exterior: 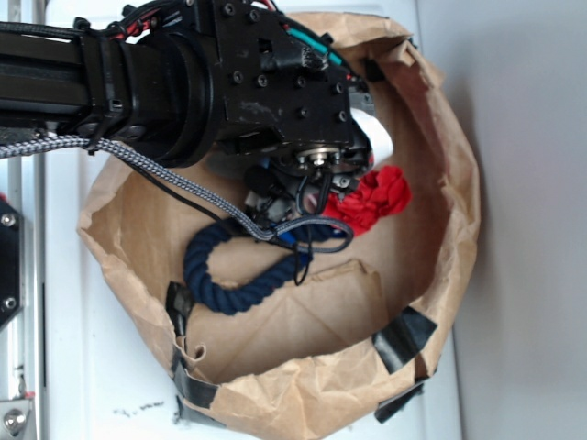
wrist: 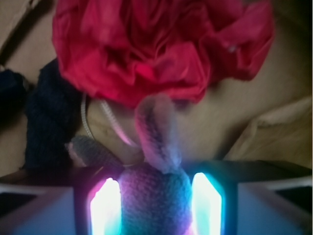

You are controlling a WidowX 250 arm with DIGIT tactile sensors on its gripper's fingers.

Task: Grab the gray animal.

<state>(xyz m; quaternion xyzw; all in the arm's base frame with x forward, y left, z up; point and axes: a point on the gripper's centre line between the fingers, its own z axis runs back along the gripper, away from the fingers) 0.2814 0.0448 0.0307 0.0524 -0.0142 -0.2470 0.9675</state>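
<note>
In the wrist view the gray animal [wrist: 155, 205] is seen lodged between the two glowing fingers [wrist: 105, 208] of the gripper [wrist: 155, 210], its fuzzy body filling the gap and touching both pads, so the jaws are closed to the width of the toy and have hold of it. A rounded ear [wrist: 157, 132] stands up from the body toward the red flower [wrist: 161, 46], which lies just beyond it, and a stubby limb [wrist: 90, 149] sticks out to the left. A thin white loop [wrist: 105, 120] is seen curving behind the ear, beside the navy rope [wrist: 51, 117] at the left. In the exterior view the black arm [exterior: 229, 82] is lowered into a brown paper bag [exterior: 303, 385] with taped edges; the flower [exterior: 374, 200] is seen just right of the wrist and the rope [exterior: 225, 270] is curled on the bag floor to its left. The animal is hidden by the arm in that view. A braided cable [exterior: 138, 156] is draped across the bag's rim.
</note>
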